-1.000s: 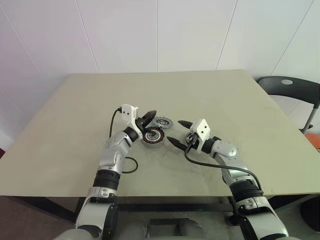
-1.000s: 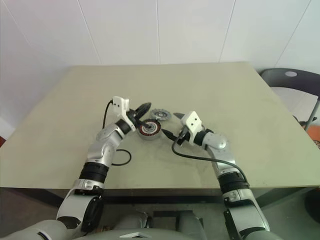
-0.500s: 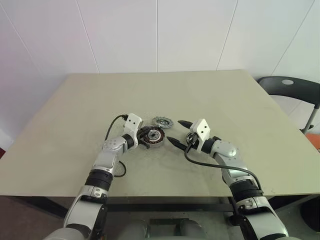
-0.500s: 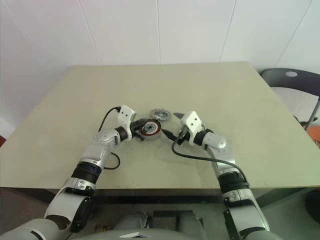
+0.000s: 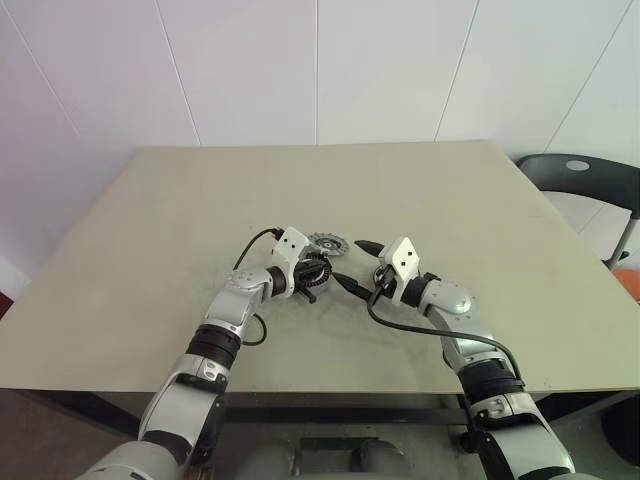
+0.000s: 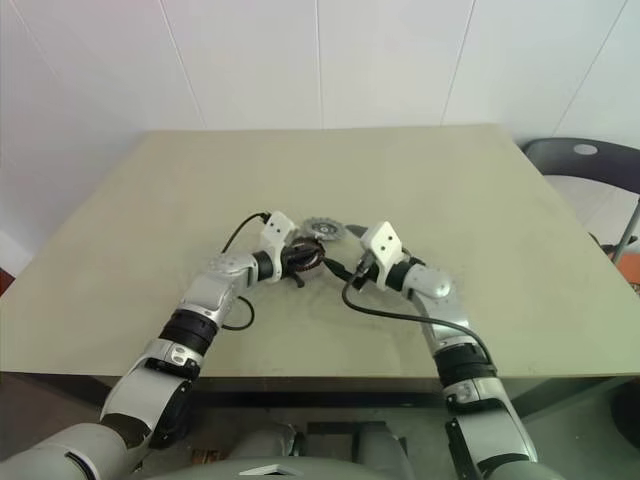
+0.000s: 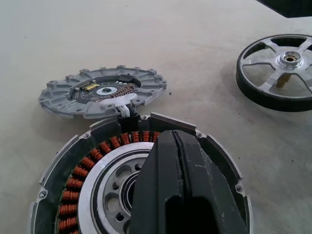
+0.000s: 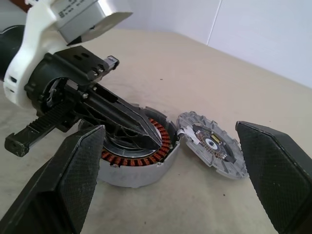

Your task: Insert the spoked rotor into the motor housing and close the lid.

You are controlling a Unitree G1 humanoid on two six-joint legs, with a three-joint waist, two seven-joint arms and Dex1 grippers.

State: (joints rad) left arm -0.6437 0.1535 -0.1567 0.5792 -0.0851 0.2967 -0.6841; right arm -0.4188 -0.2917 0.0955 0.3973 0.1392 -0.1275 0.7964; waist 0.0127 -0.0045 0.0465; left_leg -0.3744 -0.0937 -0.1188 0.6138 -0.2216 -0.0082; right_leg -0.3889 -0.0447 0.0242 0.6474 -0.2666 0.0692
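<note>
Resting on matte beige table (image 7: 146, 29): copper-wound motor housing (image 7: 87, 170) under pinched-shut left gripper (image 7: 176, 141); right gripper (image 8: 170, 161) splayed wide, empty

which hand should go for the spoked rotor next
Right, probably: the right hand is open with the spoked rotor lying close by it, while the left hand is shut, its tip over the motor housing.

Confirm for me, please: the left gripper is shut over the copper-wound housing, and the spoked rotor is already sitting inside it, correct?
Not quite. The left gripper is shut over the copper-wound housing, but the spoked rotor is not inside it: it lies apart on the table, as the left wrist view shows.
</note>
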